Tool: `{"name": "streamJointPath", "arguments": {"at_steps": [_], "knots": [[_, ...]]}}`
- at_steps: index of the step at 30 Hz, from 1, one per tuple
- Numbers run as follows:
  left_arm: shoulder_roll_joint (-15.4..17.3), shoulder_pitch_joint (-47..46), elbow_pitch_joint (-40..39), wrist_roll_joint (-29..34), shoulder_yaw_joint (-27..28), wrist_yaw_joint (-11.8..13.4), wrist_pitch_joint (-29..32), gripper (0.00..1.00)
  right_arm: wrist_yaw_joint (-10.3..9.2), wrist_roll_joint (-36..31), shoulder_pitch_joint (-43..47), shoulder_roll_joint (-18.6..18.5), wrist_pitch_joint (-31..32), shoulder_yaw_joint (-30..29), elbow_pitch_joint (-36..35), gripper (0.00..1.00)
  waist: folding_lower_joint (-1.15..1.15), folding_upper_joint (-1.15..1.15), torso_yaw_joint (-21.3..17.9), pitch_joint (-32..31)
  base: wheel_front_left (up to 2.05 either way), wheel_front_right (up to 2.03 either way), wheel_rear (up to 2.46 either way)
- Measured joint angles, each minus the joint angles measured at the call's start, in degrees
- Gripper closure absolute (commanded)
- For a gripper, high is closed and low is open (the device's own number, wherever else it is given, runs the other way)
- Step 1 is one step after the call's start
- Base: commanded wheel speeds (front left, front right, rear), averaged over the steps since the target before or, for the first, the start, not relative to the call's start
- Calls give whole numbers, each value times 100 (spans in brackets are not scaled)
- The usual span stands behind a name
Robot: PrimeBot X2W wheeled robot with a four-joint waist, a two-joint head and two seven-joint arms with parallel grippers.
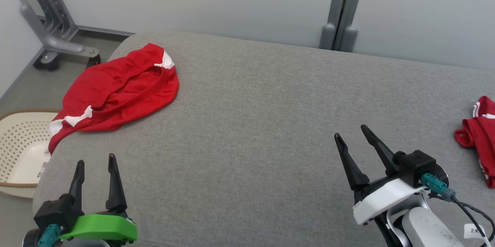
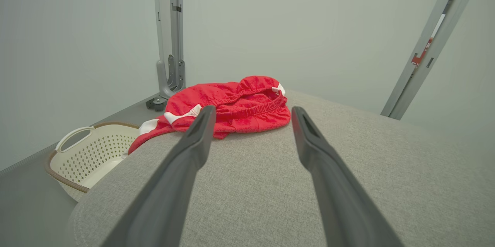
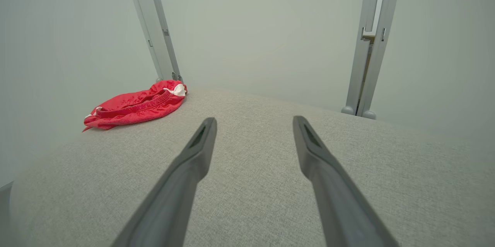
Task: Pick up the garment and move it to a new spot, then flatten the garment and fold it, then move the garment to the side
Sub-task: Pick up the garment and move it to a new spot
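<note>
A crumpled red garment (image 1: 116, 92) with white trim lies at the far left corner of the grey padded table (image 1: 251, 123), one end drooping over the left edge. The left wrist view has it (image 2: 232, 104) straight ahead, and the right wrist view has it (image 3: 135, 104) far off to the left. My left gripper (image 1: 96, 159) hovers open at the near left, a short way in front of the garment and holding nothing. Its fingers (image 2: 252, 108) frame the garment from a distance. My right gripper (image 1: 350, 131) is open and empty at the near right (image 3: 253, 119).
A second red and white piece of clothing (image 1: 479, 138) lies folded at the table's right edge. A cream perforated basket (image 1: 19, 150) stands on the floor left of the table (image 2: 89, 150). A grey metal stand (image 1: 50, 26) and post (image 1: 342, 7) line the back wall.
</note>
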Motion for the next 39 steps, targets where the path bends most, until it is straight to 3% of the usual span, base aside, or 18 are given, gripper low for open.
{"name": "streamJointPath", "arguments": {"at_steps": [6, 12, 22, 30, 39], "knots": [[0, -87, 96, -136, -48, 29, 0, 0, 0, 25, -38, -7, 0, 80, 16, 0, 0, 0, 205, 78, 0, 0, 0], [104, -649, 137, -185, -175, -11, 171, 0, 0, 20, -163, -81, 0, 69, -135, 0, 0, 0, 102, 204, 0, 0, 0], [810, -2734, 394, -538, -85, -27, 2290, 0, 0, -89, -511, -103, 0, 31, -497, 0, 0, 0, -357, 485, 0, 0, 0], [1426, -3890, 1623, -968, 243, 51, 3544, 0, 0, -111, -844, -136, 0, 104, -692, 0, 0, 0, -885, 983, 0, 0, 0], [1918, -4598, 3165, -1356, 547, 16, 3940, 0, 0, -49, -1231, -132, 0, 288, -745, 0, 0, 0, -1614, 1627, 0, 0, 0]]}}
